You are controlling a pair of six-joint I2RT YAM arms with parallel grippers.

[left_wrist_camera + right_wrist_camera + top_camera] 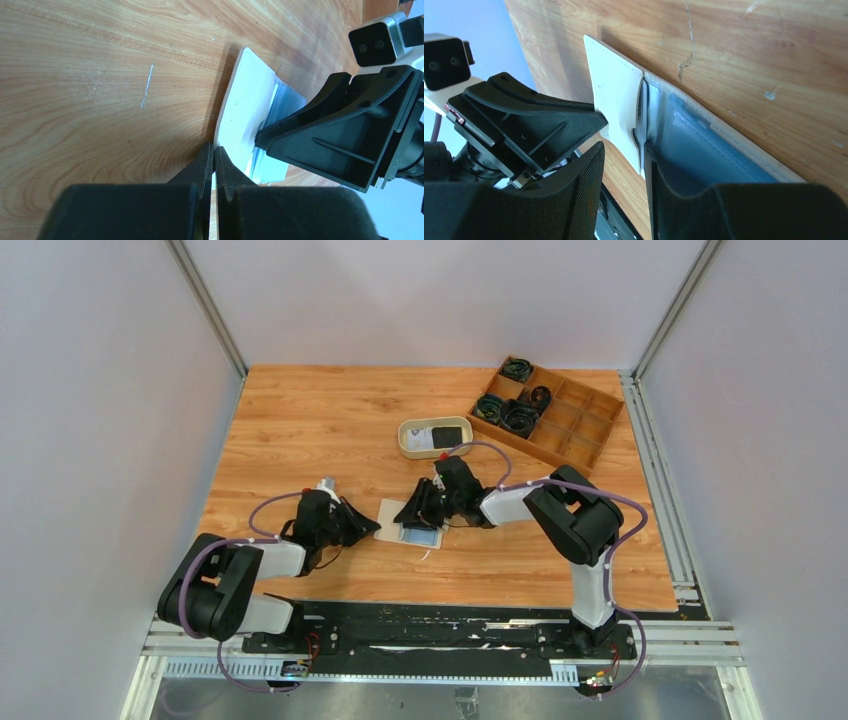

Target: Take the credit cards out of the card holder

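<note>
The card holder lies open on the table, pale flap to the left and grey-blue pocket side to the right. My left gripper is shut on the near edge of the pale flap. My right gripper is open over the wallet's fold, one fingertip at the pocket mouth and the other off the flap's edge. A thin dark edge shows at the pocket mouth; I cannot tell if it is a card. A black card and a white card lie in the oval tray.
The oval beige tray stands behind the wallet. A wooden compartment box with black cable coils stands at the back right. The two grippers face each other a finger's length apart.
</note>
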